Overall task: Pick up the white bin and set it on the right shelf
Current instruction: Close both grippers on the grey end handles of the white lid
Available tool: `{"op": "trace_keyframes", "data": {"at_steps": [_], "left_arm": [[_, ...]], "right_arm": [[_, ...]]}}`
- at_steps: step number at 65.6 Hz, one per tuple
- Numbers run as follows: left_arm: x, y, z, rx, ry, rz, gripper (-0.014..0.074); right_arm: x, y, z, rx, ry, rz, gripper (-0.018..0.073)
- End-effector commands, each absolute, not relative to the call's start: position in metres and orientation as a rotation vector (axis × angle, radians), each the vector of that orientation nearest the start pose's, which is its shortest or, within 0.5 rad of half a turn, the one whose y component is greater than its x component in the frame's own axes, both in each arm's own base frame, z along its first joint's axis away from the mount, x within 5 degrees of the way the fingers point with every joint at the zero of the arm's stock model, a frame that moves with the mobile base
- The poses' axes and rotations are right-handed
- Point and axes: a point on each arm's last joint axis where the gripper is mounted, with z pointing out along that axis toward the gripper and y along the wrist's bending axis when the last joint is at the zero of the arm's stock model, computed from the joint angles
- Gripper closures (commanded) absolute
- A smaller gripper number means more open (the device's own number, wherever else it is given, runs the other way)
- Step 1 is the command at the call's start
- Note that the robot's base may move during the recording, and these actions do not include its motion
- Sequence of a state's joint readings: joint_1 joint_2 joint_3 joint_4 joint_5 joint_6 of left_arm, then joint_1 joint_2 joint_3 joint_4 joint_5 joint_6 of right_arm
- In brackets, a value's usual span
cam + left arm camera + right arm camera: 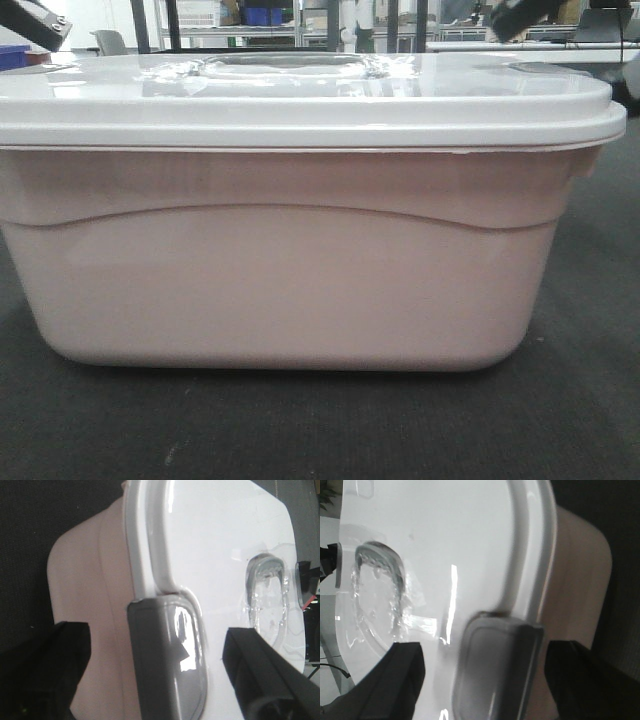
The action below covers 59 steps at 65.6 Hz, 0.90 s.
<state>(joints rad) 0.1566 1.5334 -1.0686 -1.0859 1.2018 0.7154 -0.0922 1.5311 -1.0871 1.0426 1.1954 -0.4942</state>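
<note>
**Exterior front-facing view: white bin (300,290) on dark carpet (300,430)**

Fills nearly the frame, lid (300,105) closed, clear handle (285,66) at lid centre. Hides most of the room behind the bin; blue crates (262,15) just visible above the lid. Left gripper (155,675): jaws wide apart, straddling grey latch (167,655) at one bin end. Right gripper (490,680): jaws likewise spread around opposite latch (495,667).

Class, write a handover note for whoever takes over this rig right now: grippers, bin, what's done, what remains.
Left gripper: open, straddling a grey lid latch.
Right gripper: open, the same at the other latch.
White bin: lid on, sitting on the dark floor.
Done: both arms positioned at the bin's ends.
To do: grip, lift, place on right shelf, which isn't clearly in view.
</note>
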Motion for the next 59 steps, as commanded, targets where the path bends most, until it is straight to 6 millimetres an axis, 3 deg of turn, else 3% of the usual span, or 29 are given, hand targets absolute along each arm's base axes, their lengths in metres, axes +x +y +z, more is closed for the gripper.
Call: {"op": "trace_keyframes", "data": {"at_steps": [1, 26, 59], "left_arm": [[0.283, -0.039, 0.308, 0.235, 2.37, -1.373, 0.0157], [0.281, -0.069, 0.299, 0.365, 2.424, -1.418, 0.0157], [0.285, -0.072, 0.299, 0.337, 2.399, -1.455, 0.0157]], "right_arm": [[0.277, 0.054, 0.305, -0.062, 2.512, 1.436, -0.0039], [0.277, 0.055, 0.305, -0.08, 2.493, 1.449, -0.0039], [0.278, 0.055, 0.305, -0.086, 2.475, 1.439, -0.0039]]}}
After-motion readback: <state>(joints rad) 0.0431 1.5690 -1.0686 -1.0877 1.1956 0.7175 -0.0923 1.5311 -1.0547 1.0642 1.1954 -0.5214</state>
